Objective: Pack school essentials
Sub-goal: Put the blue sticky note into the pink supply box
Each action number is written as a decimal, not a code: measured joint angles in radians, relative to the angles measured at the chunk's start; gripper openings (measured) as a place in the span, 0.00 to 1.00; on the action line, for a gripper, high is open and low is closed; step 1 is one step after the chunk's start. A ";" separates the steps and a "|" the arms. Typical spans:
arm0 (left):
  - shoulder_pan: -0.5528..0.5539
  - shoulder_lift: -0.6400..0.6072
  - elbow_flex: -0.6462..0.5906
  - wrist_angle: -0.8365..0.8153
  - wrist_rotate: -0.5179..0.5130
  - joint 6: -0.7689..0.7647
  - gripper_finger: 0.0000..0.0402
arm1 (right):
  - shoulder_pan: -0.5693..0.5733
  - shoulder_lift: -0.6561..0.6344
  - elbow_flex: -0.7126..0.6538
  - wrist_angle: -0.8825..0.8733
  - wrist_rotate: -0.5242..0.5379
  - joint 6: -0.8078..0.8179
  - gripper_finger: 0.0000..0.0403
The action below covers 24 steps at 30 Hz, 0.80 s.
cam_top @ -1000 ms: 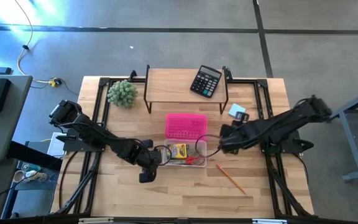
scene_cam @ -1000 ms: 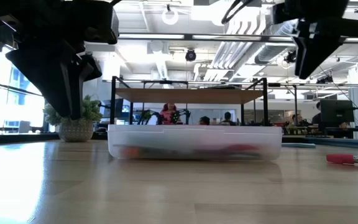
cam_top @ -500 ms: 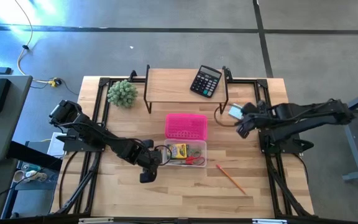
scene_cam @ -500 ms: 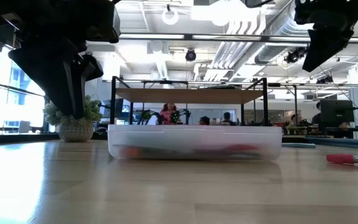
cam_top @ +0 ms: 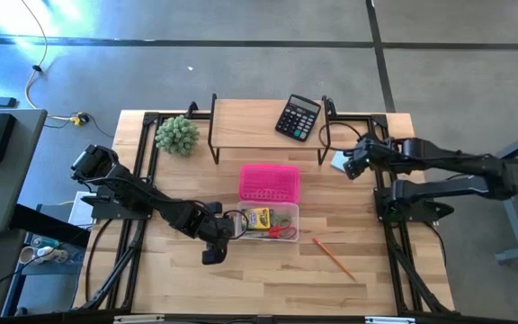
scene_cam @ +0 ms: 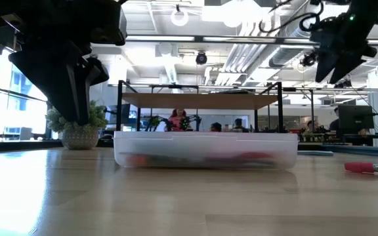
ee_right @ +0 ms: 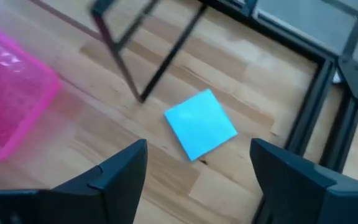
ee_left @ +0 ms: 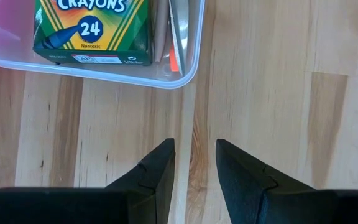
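A clear plastic box (cam_top: pixel 270 221) lies at the table's middle and holds the yellow-green crayon box (ee_left: pixel 92 28), the red-handled scissors (cam_top: pixel 282 231) and a thin pale stick (ee_left: pixel 161 34). My left gripper (ee_left: pixel 194 149) hovers just left of and nearer than that box, open by a narrow gap, touching nothing. The light-blue notepad (ee_right: pixel 201 124) lies flat near the table's far right. My right gripper (ee_right: pixel 197 155) hangs above it, wide open. The orange pencil (cam_top: pixel 333 256) lies flat on the wood right of the clear box. The green eraser does not show.
A pink lid lies just beyond the clear box. A black-legged shelf (cam_top: pixel 268 121) at the far edge carries the black calculator (cam_top: pixel 297 117). The fuzzy green plant (cam_top: pixel 177 135) stands far left. The near side of the table is bare wood.
My right gripper has left the clear box's right end, risen, and swung toward the table's far right edge, ending above the light-blue notepad. The left arm and all objects have stayed put.
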 joint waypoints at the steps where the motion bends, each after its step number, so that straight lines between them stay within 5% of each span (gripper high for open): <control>1: 0.000 0.000 0.000 0.000 0.000 0.000 0.26 | -0.013 -0.002 -0.014 0.003 -0.005 0.007 0.67; 9: 0.000 0.000 0.000 0.000 0.000 0.000 0.26 | -0.070 -0.018 -0.218 0.247 -0.117 0.091 0.54; 21: 0.000 0.000 0.000 0.002 0.000 0.000 0.26 | -0.123 -0.018 -0.318 0.375 -0.104 0.222 0.05; 24: 0.000 0.000 0.000 0.003 0.000 0.000 0.26 | -0.132 -0.017 -0.335 0.376 -0.094 0.264 0.02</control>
